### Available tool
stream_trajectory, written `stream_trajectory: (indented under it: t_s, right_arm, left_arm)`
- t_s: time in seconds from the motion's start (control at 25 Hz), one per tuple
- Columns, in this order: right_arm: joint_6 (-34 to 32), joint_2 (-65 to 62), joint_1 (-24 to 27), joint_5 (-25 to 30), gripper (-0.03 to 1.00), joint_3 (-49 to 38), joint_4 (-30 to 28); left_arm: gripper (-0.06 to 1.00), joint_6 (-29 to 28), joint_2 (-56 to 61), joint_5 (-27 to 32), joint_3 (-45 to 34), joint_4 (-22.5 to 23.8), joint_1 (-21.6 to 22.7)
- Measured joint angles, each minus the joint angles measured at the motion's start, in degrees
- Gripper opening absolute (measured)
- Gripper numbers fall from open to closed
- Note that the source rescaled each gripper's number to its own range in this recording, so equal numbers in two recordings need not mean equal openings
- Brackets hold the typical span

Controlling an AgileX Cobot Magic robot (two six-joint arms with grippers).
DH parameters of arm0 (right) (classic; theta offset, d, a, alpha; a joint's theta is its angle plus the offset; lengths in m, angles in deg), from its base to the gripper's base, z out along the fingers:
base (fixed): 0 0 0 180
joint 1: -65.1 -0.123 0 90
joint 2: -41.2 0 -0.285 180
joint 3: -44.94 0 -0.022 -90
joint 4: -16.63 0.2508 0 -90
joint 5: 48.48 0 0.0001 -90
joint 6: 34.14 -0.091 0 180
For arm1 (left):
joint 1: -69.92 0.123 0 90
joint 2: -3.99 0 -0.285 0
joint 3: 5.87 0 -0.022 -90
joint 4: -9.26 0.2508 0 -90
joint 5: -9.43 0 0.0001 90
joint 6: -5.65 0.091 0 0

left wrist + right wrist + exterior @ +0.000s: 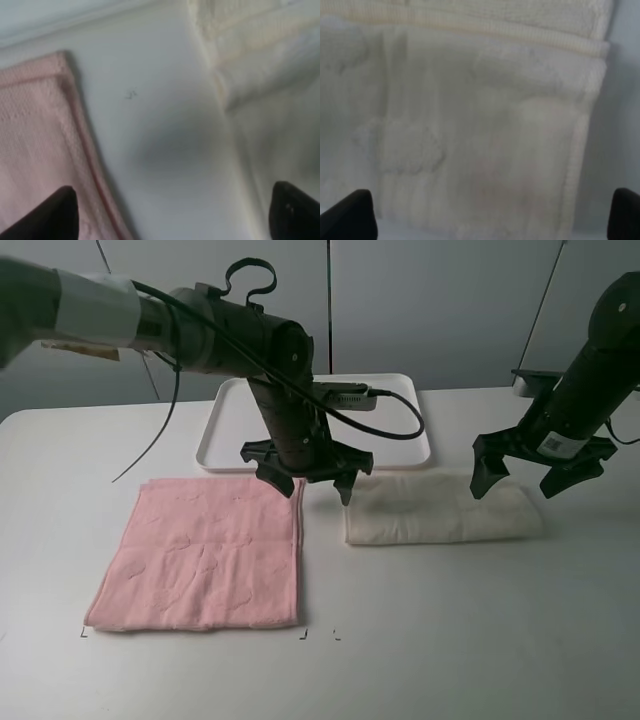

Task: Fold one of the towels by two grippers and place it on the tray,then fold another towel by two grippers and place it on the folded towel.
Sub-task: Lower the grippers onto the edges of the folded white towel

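A pink towel [205,555] lies flat and unfolded on the table at the left. A cream towel [440,510] lies folded once into a strip at the right. A white tray [320,420] stands behind them. My left gripper [307,480] is open, hovering over the gap between the two towels; the left wrist view shows the pink edge [45,140] and cream edge [260,70] with bare table between. My right gripper [530,472] is open above the cream towel's right end, which fills the right wrist view [470,130].
The white table [450,640] extends in front of both towels. Small black corner marks [303,633] sit by the pink towel's front edge. A grey wall panel stands behind the tray.
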Motion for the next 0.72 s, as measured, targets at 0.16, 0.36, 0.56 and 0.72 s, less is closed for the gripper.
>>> stream_trajectory:
  t_s: [0.16, 0.36, 0.56, 0.72]
  right_arm:
    - [-1.3, 0.5, 0.2, 1.6, 1.0, 1.1, -1.7]
    - [-1.5, 1.6, 0.6, 3.0, 1.0, 2.2, -2.2]
    - [-1.6, 1.8, 0.6, 3.2, 1.0, 2.4, -2.2]
    - [-1.6, 1.8, 0.6, 3.3, 1.0, 2.4, -2.9]
  left_arm:
    - [0.98, -3.0, -2.1, 2.3, 3.2, 1.6, 0.0]
    - [0.98, -3.6, -3.3, 3.2, 4.5, 2.0, 0.0]
    - [0.98, -3.7, -5.9, 5.1, 6.4, 2.0, 0.0]
    - [0.98, -3.7, -7.1, 6.3, 8.6, 2.0, 0.0]
